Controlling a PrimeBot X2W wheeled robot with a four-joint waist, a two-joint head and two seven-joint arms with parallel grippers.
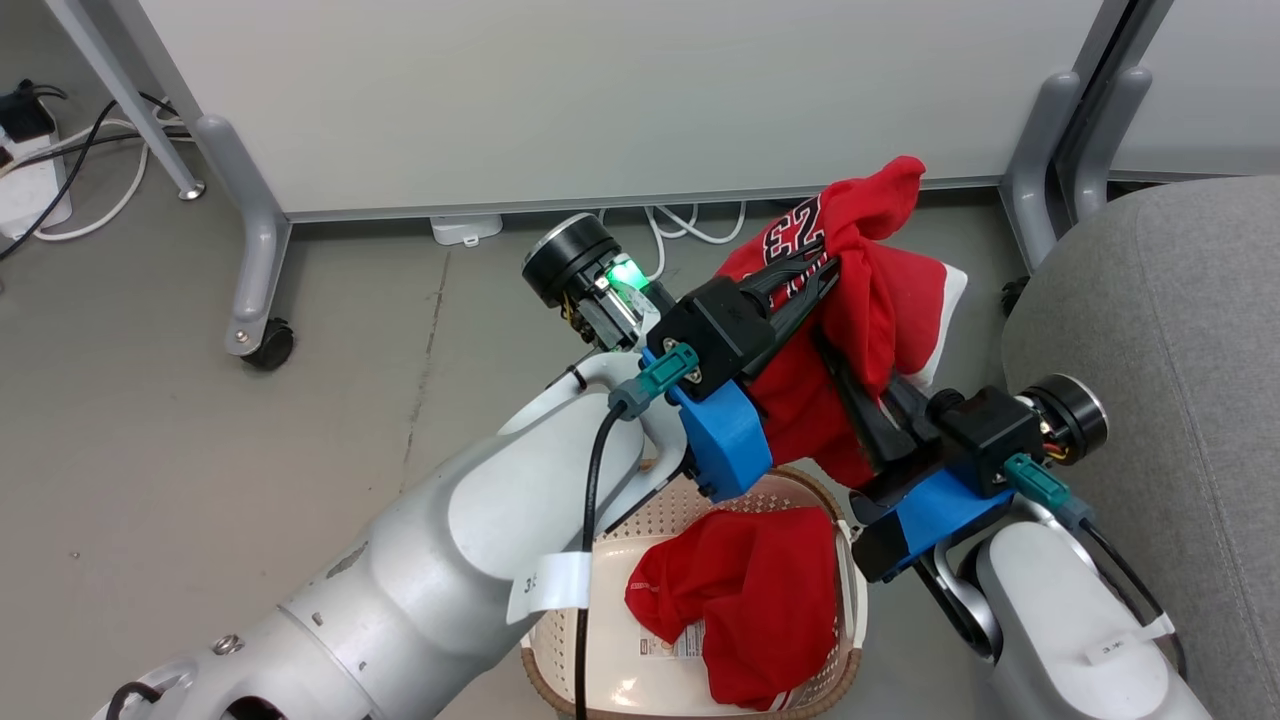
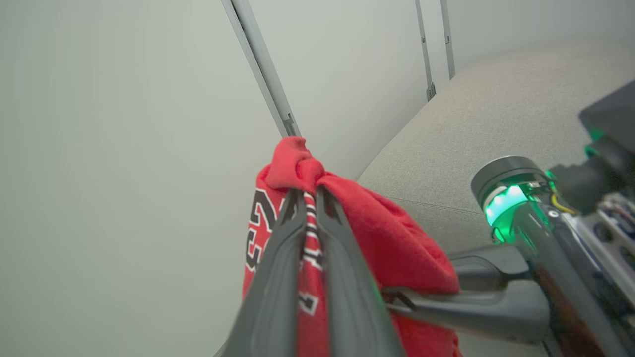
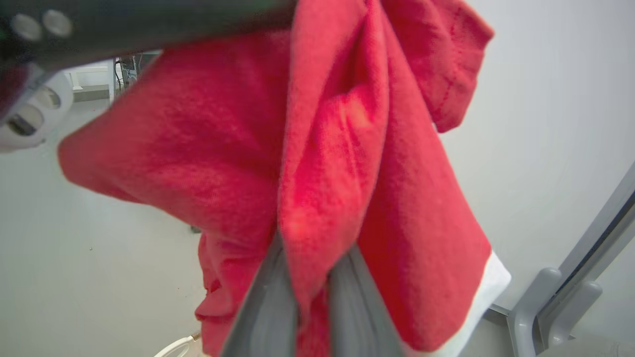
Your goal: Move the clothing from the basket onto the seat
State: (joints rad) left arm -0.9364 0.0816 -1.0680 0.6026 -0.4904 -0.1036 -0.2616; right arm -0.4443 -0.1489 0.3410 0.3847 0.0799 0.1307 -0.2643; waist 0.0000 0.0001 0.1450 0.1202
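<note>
Mid-carry: the left fingers (image 2: pixel 278 267) and right fingers (image 3: pixel 268 307) both pinch the jersey (image 1: pixel 870 290) aloft, the basket (image 1: pixel 610 650) below them; next, likely the left fingers let go while the right fingers keep holding it aloft.

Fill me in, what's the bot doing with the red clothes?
Both arms have a red jersey lifted above the basket. The left gripper is shut on it beside the "23" print, and the right gripper is pinching a fold lower down. A second red garment lies in the basket, not yet moved. The grey couch is just to the robot's right, and the part in view has no clothing on it.
</note>
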